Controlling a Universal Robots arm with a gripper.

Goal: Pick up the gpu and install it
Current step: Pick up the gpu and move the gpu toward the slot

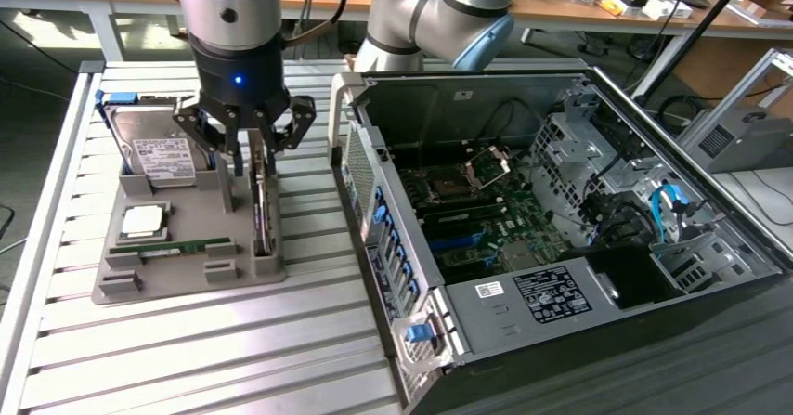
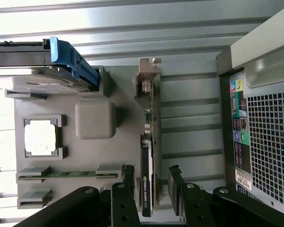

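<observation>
Black fingers [image 2: 127, 189] of the tool [image 2: 150, 176] sit closest to the wrist camera. They are part open and hold nothing, one on each side of the gpu [image 2: 147, 151], with a strip of grey holder showing between each finger and the card. In the exterior view the tool [image 1: 254, 150] hangs straight down over the gpu [image 1: 262, 211] and straddles it. How far the tips reach below the card's upper edge cannot be told. The card stands on its long edge in a slot along the 3 o'clock side of the grey holder [image 1: 186, 285]. Its long axis runs from 12 to 6 o'clock in the exterior view, parallel to the holder's long side. Its silvery bracket [image 2: 149, 71] points toward 12 o'clock, the end where the hard drive's blue rail [image 2: 68, 59] lies. Its dark end points toward 6 o'clock, level with the memory stick [image 2: 66, 173]. On the holder the hard drive [image 1: 155, 150] lies at about 11 o'clock, the processor chip [image 1: 143, 218] at 9 o'clock and the memory stick at 7 o'clock. At 3 o'clock from the holder, just beside it on the slatted table [image 1: 248, 350], the computer case [image 1: 371, 201] lies open with its motherboard [image 1: 477, 211] exposed.
</observation>
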